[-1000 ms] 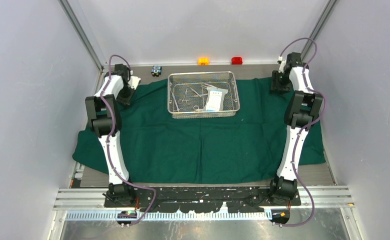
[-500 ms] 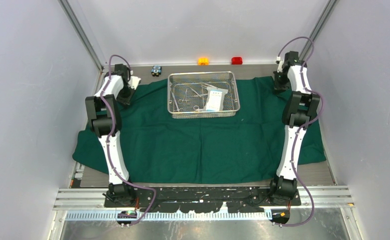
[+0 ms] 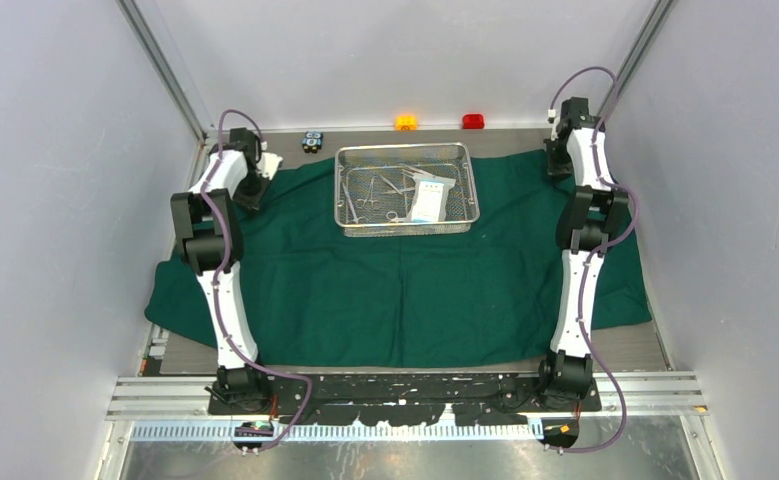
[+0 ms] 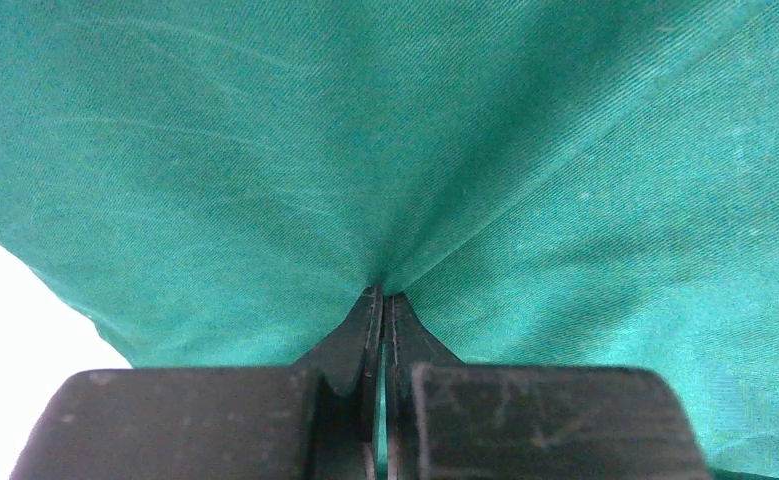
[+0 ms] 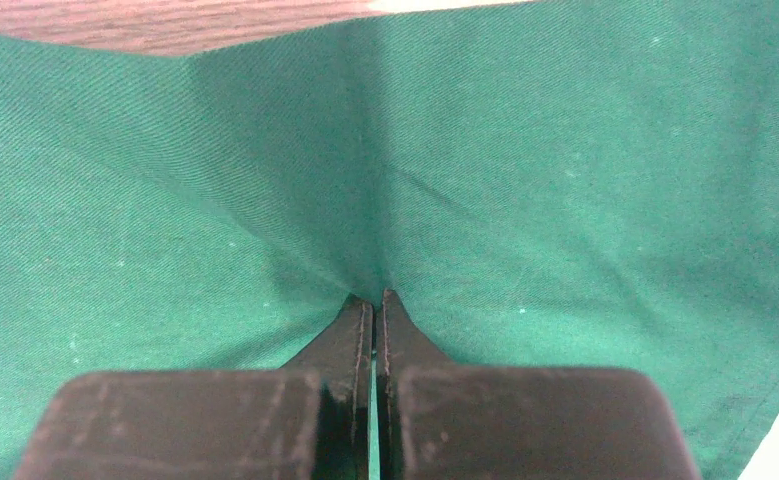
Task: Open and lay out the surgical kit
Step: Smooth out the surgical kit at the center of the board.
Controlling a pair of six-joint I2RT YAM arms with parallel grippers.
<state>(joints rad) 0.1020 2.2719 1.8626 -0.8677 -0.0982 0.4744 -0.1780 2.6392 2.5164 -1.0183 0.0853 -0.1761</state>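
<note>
The dark green cloth wrap (image 3: 395, 290) lies spread over the table. On its far middle part stands the silver wire-mesh tray (image 3: 405, 228), holding steel instruments (image 3: 370, 195) and the flat white-blue packet (image 3: 430, 198). My left gripper (image 3: 253, 192) is at the cloth's far left corner. In the left wrist view it (image 4: 383, 293) is shut on a pinched fold of cloth (image 4: 365, 150). My right gripper (image 3: 557, 163) is at the far right corner. In the right wrist view it (image 5: 372, 296) is shut on a fold of cloth (image 5: 415, 150).
Small orange (image 3: 406, 122), red (image 3: 473, 121) and black-blue (image 3: 312, 141) blocks sit along the far table edge behind the tray. Plain walls close in both sides. A strip of brown table (image 5: 165, 25) shows beyond the cloth at the right gripper.
My right gripper has shut on the cloth's far right corner and the right arm has stretched a little farther back. The left arm and tray have not moved.
</note>
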